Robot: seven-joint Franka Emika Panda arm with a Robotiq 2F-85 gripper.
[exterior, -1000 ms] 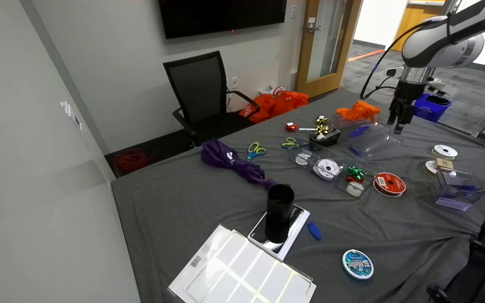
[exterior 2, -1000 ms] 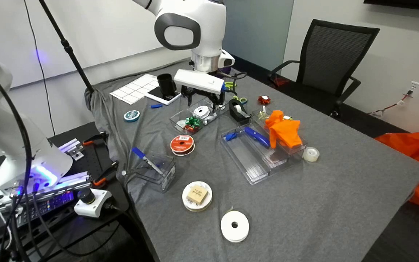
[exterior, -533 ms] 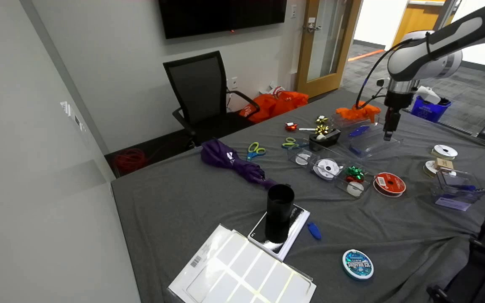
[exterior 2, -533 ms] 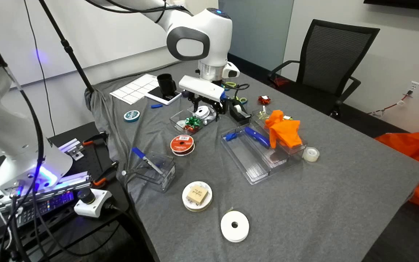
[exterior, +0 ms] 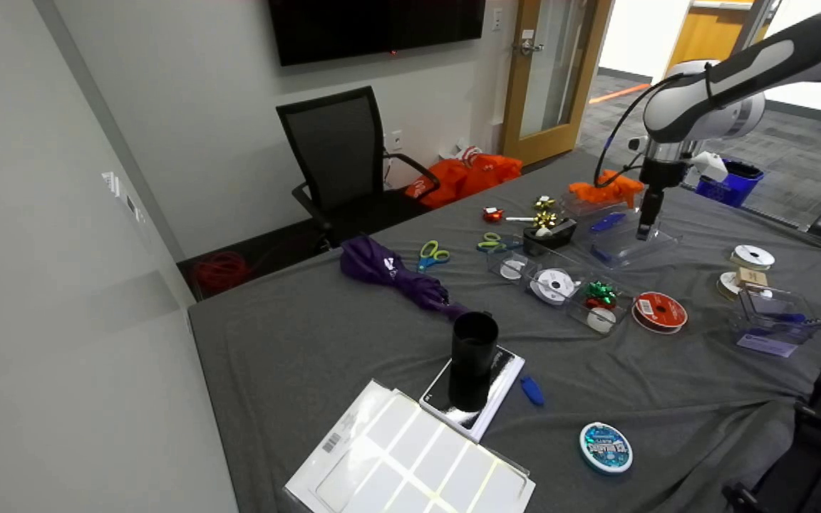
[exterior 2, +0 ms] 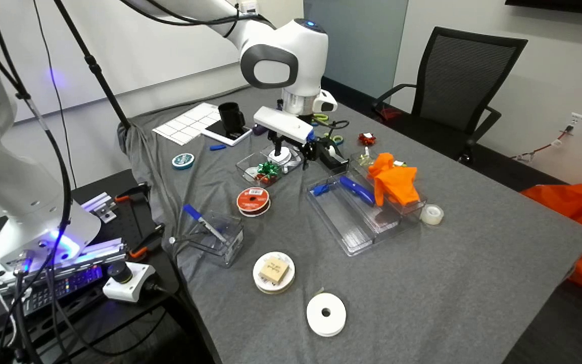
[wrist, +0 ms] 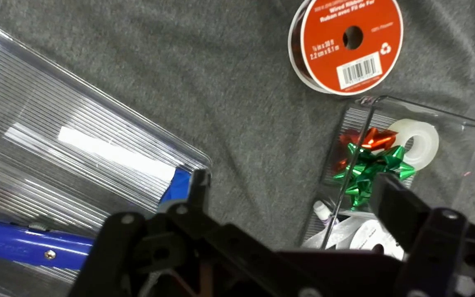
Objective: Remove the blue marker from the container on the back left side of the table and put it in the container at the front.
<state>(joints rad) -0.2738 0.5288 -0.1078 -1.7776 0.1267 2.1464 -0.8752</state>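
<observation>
Gripper point(wrist: 293, 181) slid toward the large tray point(exterior 2: 342, 221) in 0.5 s, wide and empty; blue marker point(exterior 2: 204, 223) leans in the small container point(exterior 2: 233, 247), so transfer looks either done or unstarted.

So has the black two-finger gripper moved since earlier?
Yes; in an exterior view, the gripper has shifted toward the picture's left, nearer the black tape dispenser.

White arm point(exterior 2: 308, 58), grey oval ring point(exterior 2: 247, 65), black cables point(exterior 2: 66, 192), black fingers point(wrist: 400, 214).
</observation>
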